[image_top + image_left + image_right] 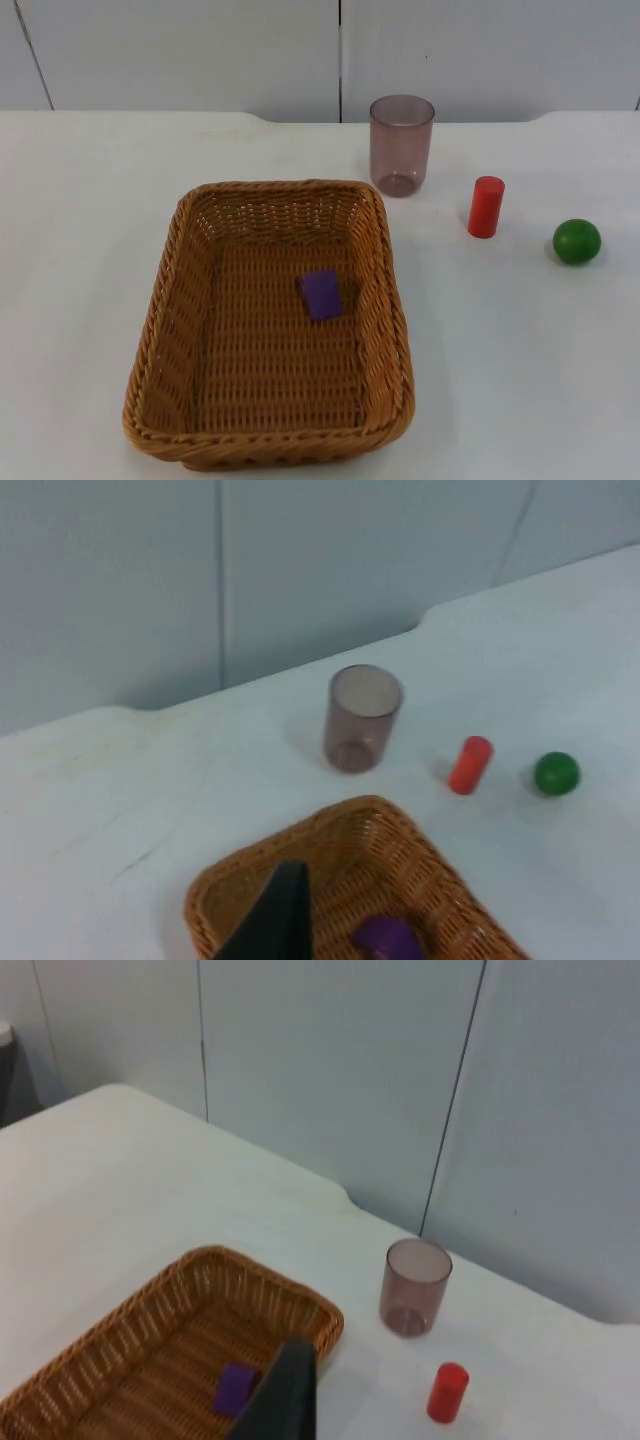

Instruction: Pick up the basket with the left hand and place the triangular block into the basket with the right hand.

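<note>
Translucent cup (pixel 402 144), red cylinder (pixel 486 207) and green ball (pixel 577 242) stand apart

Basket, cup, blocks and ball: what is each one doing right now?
Basket: sitting on the table, holding the purple block.
Purple block: lying inside the basket, right of its middle.
Cup: upright, looks empty.
Red cylinder: standing upright on the table.
Green ball: resting on the table, apart from the rest.

The basket (pixel 190 340), a rectangular tray of brown woven wicker with a braided rim, sat flat on the white counter (pixel 520 360). The triangular block (pixel 321 294), a small purple wedge, lay inside it on the woven floor, nearer the right wall and the far end than the middle, apart from every wall.
</note>
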You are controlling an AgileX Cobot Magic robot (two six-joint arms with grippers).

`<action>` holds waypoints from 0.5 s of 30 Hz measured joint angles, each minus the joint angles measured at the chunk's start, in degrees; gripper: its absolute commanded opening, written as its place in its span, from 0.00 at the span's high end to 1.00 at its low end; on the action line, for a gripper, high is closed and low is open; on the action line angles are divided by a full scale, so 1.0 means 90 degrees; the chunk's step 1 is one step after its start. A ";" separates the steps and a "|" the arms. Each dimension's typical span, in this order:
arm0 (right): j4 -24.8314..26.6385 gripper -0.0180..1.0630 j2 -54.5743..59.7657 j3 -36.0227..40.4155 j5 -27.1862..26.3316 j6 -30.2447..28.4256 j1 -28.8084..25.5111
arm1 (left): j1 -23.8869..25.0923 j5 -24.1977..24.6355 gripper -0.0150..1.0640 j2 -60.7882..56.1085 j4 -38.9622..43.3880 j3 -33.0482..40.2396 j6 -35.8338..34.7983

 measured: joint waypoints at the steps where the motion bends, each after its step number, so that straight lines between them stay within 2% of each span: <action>1: 0.0000 0.16 -0.0086 0.0197 -0.0032 0.0000 0.0000 | -0.0016 -0.0012 0.01 -0.0252 0.0000 0.0179 0.0000; 8: 0.0022 0.16 -0.0894 0.1117 -0.0105 0.0037 0.0000 | -0.0042 -0.0133 0.01 -0.1760 0.0041 0.1411 -0.0109; 15: 0.0102 0.16 -0.1829 0.1756 -0.0105 0.0159 0.0000 | -0.0042 -0.0150 0.01 -0.3114 0.0217 0.2003 -0.0252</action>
